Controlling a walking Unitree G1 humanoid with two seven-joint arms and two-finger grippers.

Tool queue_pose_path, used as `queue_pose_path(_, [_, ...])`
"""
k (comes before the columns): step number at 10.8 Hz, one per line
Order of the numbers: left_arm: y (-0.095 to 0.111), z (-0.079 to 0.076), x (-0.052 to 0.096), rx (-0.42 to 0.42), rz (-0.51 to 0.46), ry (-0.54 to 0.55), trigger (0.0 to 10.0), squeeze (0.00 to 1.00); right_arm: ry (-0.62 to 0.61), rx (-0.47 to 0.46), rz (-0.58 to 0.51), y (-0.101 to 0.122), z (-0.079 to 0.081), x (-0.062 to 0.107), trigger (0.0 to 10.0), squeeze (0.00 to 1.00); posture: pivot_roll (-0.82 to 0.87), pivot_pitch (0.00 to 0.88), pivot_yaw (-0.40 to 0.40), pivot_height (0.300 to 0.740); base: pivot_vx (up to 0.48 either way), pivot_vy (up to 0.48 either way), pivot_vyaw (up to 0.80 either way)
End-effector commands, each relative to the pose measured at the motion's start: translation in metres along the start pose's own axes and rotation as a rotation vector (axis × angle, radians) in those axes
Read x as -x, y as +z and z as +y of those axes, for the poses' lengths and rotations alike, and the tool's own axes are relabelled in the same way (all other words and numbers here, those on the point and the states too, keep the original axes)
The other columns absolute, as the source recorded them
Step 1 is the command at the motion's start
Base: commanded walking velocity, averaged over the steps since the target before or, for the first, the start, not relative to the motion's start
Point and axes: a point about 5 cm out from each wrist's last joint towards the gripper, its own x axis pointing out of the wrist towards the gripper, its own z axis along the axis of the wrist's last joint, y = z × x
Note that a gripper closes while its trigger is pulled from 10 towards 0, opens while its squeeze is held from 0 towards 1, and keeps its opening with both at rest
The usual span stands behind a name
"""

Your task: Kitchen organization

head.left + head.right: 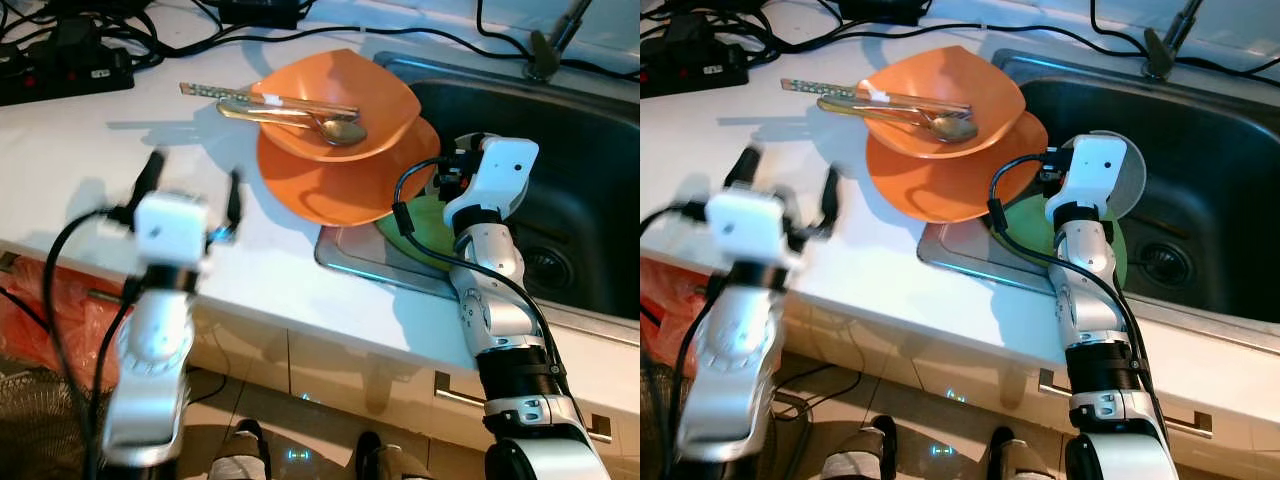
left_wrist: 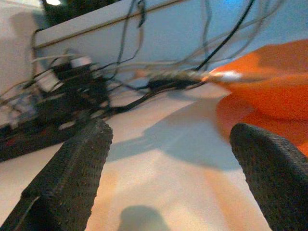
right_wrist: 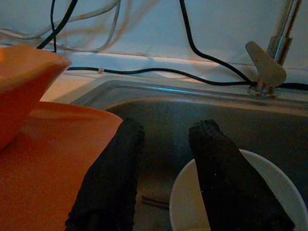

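An orange bowl (image 1: 340, 95) holding a metal spoon (image 1: 335, 128) and chopsticks (image 1: 215, 91) sits on an orange plate (image 1: 340, 185). The plate lies on the white counter (image 1: 120, 130) and overhangs the sink's rim. A green plate (image 1: 425, 225) lies in the sink beside it. My right gripper (image 3: 163, 183) hangs open over the sink's near left corner, just right of the orange plate, with one finger (image 3: 231, 187) above a white bowl (image 3: 291, 192). My left gripper (image 1: 192, 185) is open wide above the counter, left of the orange plate, holding nothing.
The steel sink (image 1: 600, 150) with its drain and faucet (image 1: 550, 45) fills the right side. A black power strip (image 1: 60, 70) and several cables lie along the counter's back. A red bag (image 1: 50, 310) sits below the counter's front edge.
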Motion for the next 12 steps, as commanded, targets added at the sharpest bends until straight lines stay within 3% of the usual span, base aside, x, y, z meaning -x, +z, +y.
queue_pose_path(1, [0.005, 0.004, 0.002, -0.005, -0.024, 0.030, 10.0, 0.00, -0.038, 0.025, 0.139, -0.037, -0.013, 0.016, 10.0, 0.00, 0.23, 0.264, 0.004, 0.740, 0.000, 0.000, 0.00])
queue_pose_path(4, [0.012, 0.002, 0.000, 0.002, -0.050, 0.033, 10.0, 0.00, -0.020, 0.040, 0.145, -0.038, -0.010, 0.015, 10.0, 0.00, 0.23, 0.263, 0.000, 0.740, 0.000, 0.000, 0.00])
queue_pose_path(8, [0.021, 0.002, -0.005, 0.004, -0.082, 0.032, 10.0, 0.00, 0.056, 0.009, 0.137, -0.035, 0.009, 0.016, 10.0, 0.00, 0.24, 0.256, -0.002, 0.740, 0.000, 0.000, 0.00])
queue_pose_path(12, [0.027, 0.001, -0.009, 0.009, -0.106, 0.017, 10.0, 0.00, 0.126, -0.097, 0.130, -0.031, 0.026, 0.018, 10.0, 0.00, 0.23, 0.261, -0.002, 0.740, 0.000, 0.000, 0.00])
